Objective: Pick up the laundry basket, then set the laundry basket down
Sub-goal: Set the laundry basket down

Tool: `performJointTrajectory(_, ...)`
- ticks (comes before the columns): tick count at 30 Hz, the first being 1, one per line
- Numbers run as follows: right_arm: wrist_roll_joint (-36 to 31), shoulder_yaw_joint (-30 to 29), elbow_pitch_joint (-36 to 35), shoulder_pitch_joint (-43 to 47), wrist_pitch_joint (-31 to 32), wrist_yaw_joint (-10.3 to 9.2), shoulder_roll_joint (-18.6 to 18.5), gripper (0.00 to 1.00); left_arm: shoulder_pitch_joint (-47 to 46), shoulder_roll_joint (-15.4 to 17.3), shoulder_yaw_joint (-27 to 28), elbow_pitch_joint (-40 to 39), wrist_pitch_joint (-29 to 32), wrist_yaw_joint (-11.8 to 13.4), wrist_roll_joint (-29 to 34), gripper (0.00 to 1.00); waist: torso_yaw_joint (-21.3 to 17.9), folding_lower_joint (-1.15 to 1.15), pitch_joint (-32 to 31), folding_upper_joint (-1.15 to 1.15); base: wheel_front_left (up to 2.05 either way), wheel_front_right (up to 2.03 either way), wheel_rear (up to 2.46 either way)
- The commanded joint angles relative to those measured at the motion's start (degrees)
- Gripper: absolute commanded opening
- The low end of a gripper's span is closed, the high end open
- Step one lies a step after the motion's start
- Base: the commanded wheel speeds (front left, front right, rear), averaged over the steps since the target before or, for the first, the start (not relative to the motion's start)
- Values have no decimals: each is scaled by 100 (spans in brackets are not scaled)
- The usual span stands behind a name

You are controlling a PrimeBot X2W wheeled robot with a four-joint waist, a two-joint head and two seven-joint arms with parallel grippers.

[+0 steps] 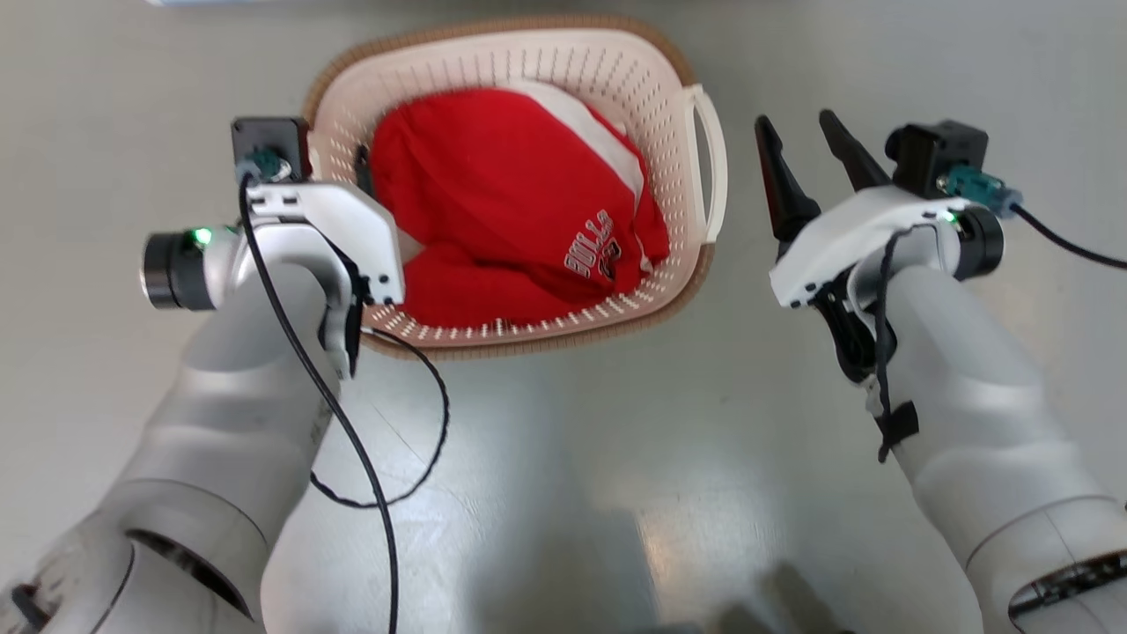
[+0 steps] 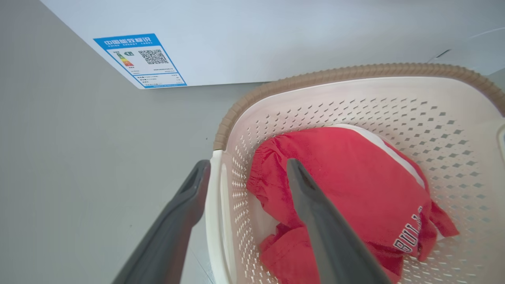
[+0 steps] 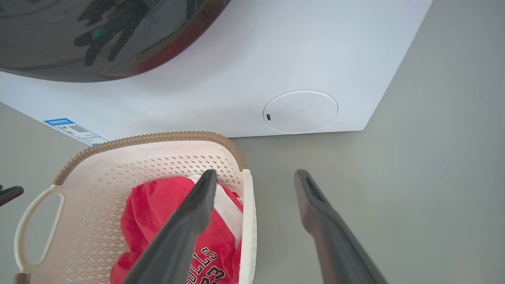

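Nearest to me, at the bottom of the head view, are my two pale forearms, the left forearm [image 1: 238,423] with a black cable [image 1: 414,440] looping off it over the grey floor [image 1: 563,458], the right forearm [image 1: 968,414] at lower right. Past the left wrist, the left tool [image 2: 248,165] has its fingers spread wide. In its wrist view one finger sits outside the laundry basket [image 1: 546,62] and the other inside, above a red garment [image 1: 502,202], with the basket's white left handle [image 2: 215,205] between them. Nothing is clamped.

At mid right of the head view the right tool [image 1: 795,123] is also spread apart and holds nothing. Its dark fingers point up the frame just beside the basket's right handle [image 1: 711,167], without touching it.

The basket stands on the floor at upper centre of the head view, between the two tools, brown rim up, the crumpled red garment with white lettering lying in it. Beyond it, across the top of both wrist views, rises a white washer [image 3: 276,59] with a blue label [image 2: 140,59] near its lower corner.
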Motion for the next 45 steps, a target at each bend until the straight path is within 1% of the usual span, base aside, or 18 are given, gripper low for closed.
performJointTrajectory(1,-132,-44,-121,325,-67,28,73,100,146,105,132,-106,-73,-39,-41,100,58,0,-282,0,0,0,0)
performJointTrajectory(8,-754,-672,-398,832,-67,28,-48,100,619,51,504,-655,-77,-100,163,100,229,0,-1023,0,0,0,0)
performJointTrajectory(16,-1192,-1168,-635,1354,-67,28,-71,100,1326,127,1154,-1195,-78,-175,588,100,301,0,-1878,0,0,0,0)
performJointTrajectory(27,-1571,-1495,-916,2128,-67,28,-52,100,2305,138,2006,-1704,-78,-300,1303,100,346,0,-3050,0,0,0,0)
performJointTrajectory(35,-1792,-1677,-1189,2779,-67,28,-30,100,3083,49,2520,-2013,-78,-413,1822,100,415,0,-3855,0,0,0,0)
performJointTrajectory(37,-1807,-1703,-1214,2852,-67,28,-26,100,3176,43,2581,-2061,-78,-421,1894,100,424,0,-3943,0,0,0,0)
performJointTrajectory(40,-1866,-1770,-1285,3060,-67,28,-13,100,3470,19,2799,-2215,-78,-449,2057,100,435,0,-4172,0,0,0,0)
performJointTrajectory(45,-1938,-1858,-1405,3293,-67,28,2,100,3838,-14,3172,-2577,-79,-454,2365,100,471,0,-4342,0,0,0,0)
